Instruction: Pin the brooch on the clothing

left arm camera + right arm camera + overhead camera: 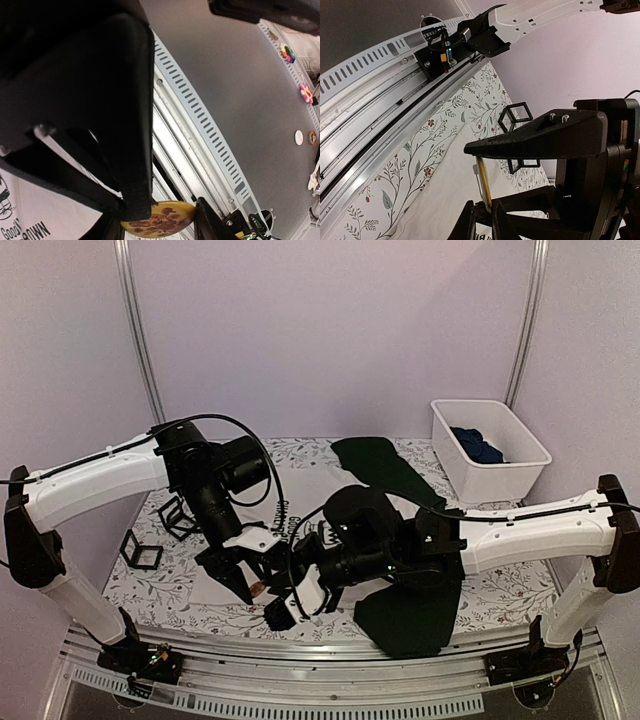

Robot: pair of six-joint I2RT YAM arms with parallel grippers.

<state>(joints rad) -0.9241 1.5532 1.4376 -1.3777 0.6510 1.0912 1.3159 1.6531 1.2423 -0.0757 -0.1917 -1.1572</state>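
Just inside the slotted metal rail (300,655) at the near edge of the bench, a little left of the middle, the brooch (160,220) is held off the cloth by the left claw (248,587), whose jaws are set part-way open and pressed on opposite sides of the round yellow-and-brown disc. The right claw (279,614) is placed just beside it on the near right. The disc is seen edge-on between its fingers, but whether it is gripped there cannot be told. The clothing (310,485) is spread below and beyond both claws, its white body reaching toward the far edge, so the brooch is judged to need bringing down and away from the rail by the left arm that has it. Being round, the disc offers no long axis. The clothing is laid on a flowered tablecloth (180,590), soft and likely to bunch under a push. Wire cubes (178,517) are set near the left edge, and at the far right corner a white bin (500,480) with a dark blue garment (478,445) is kept well apart.
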